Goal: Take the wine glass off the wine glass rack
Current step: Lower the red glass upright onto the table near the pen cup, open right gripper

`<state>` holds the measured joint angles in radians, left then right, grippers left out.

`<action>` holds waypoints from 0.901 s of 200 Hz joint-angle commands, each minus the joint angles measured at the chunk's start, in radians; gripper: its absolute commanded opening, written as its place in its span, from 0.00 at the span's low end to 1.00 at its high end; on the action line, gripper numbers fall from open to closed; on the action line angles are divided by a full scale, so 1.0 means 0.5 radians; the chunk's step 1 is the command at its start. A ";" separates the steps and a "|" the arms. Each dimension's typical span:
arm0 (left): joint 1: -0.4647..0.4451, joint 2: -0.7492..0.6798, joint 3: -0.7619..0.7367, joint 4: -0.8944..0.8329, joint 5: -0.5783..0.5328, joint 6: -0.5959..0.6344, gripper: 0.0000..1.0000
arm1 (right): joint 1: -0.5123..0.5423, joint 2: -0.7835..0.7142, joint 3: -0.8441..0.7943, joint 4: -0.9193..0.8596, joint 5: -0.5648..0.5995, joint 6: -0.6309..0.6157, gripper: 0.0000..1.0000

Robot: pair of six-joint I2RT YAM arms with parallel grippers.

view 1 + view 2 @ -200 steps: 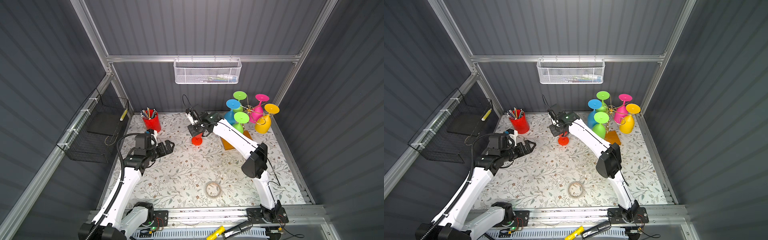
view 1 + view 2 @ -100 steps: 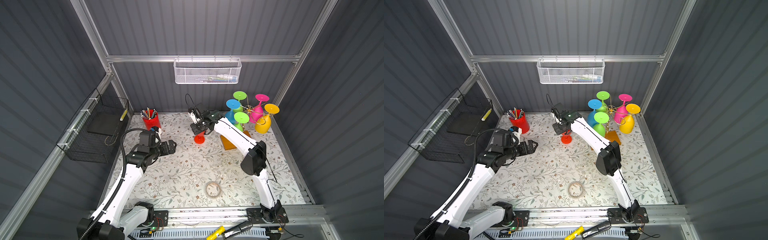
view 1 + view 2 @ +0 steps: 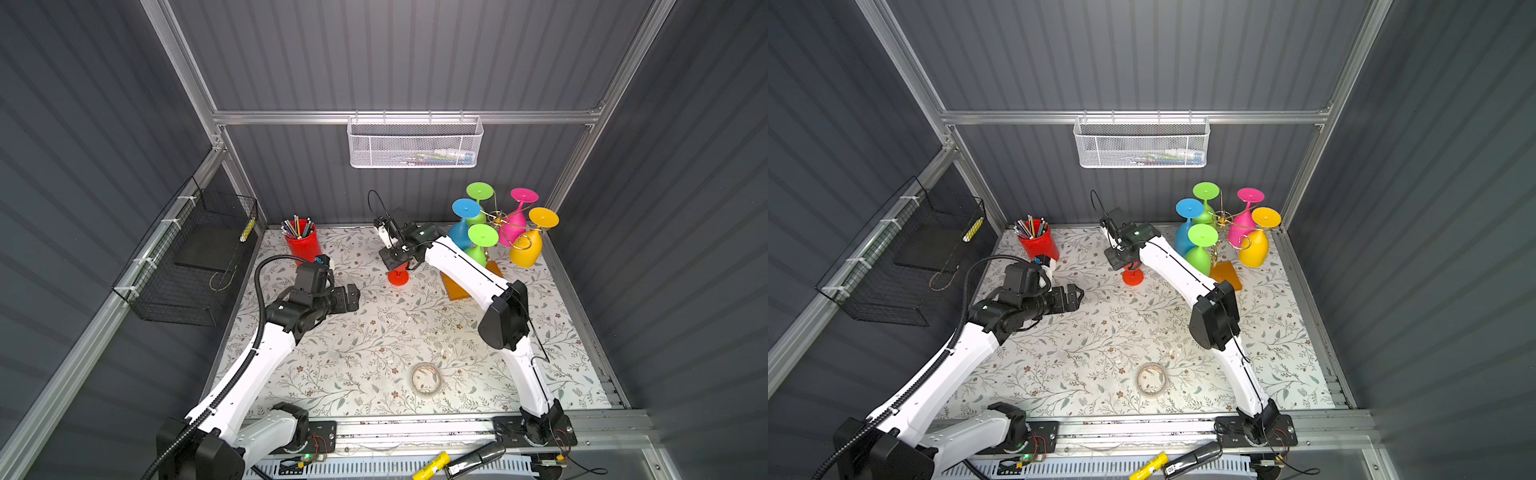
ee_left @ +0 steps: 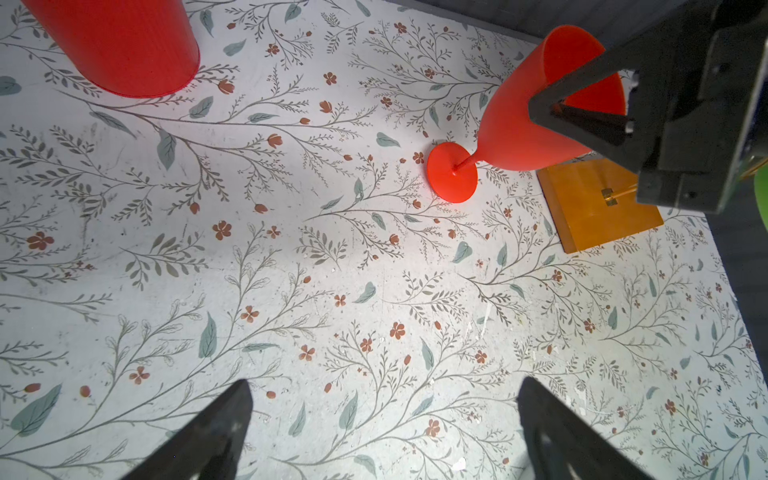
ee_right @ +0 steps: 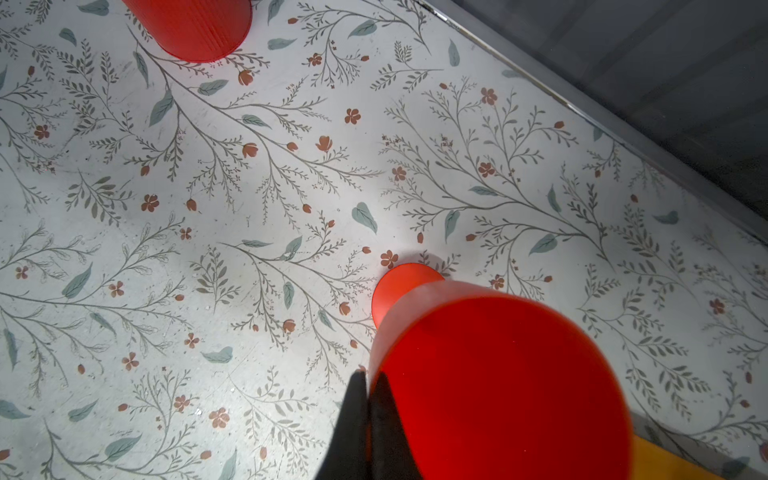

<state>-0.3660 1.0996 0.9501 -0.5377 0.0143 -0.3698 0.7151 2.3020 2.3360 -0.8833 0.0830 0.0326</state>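
**Right gripper (image 5: 369, 376) clamped on wine glass (image 4: 515, 133) rim; glass clear of rack**

**Grip.** Jaws are closed on the bowl wall of the red glass at its rim. One finger sits inside the bowl and one outside.

**Key relation.** The glass hangs directly below the gripper, long axis near vertical, rim up, foot down. In both top views the foot shows at 6 o'clock from the gripper, on or just above the floral mat (image 3: 374, 353); contact cannot be confirmed. The next move is judged to be set-down and release. Open the jaws, then lift straight up so the inner finger clears the rim without tipping the glass.

**Position.** The glass is off the wine glass rack (image 3: 454, 289), at 9 o'clock from its wooden base and near it. Five other glasses (image 3: 482, 236) hang bowl-down on the rack.

**Arms.** Left gripper (image 4: 385, 382) is spread wide and empty over bare mat. The glass lies at 2 o'clock from it, apart. The right arm is the one engaged.

**Containers.**
- Red cup (image 3: 301, 247), at 9 o'clock from the glass and well apart, holds pencils and pens.
- White mesh basket (image 3: 415, 143) on the back rail holds a few small items, too small to identify.
- Black wire basket (image 3: 187, 266) on the left wall holds a yellow stick-shaped item (image 3: 248, 230) at its far corner.
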 commanded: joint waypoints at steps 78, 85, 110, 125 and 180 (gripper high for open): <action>-0.013 0.074 0.066 0.041 -0.024 -0.021 1.00 | -0.108 0.222 0.339 0.037 -0.125 -0.149 0.00; -0.015 0.082 0.063 0.047 -0.020 -0.024 1.00 | -0.113 0.242 0.372 0.028 -0.129 -0.162 0.00; -0.017 0.092 0.043 0.067 -0.019 -0.035 1.00 | -0.126 0.280 0.418 0.039 -0.135 -0.193 0.00; -0.020 0.114 0.040 0.072 -0.018 -0.041 1.00 | -0.139 0.286 0.418 0.052 -0.144 -0.197 0.00; -0.023 0.165 0.060 0.115 0.011 -0.073 1.00 | -0.159 0.316 0.418 0.080 -0.159 -0.231 0.08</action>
<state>-0.3679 1.1732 0.9508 -0.4934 0.0078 -0.3889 0.6418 2.4302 2.5195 -0.8627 0.0170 -0.0624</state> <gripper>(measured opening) 0.997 0.052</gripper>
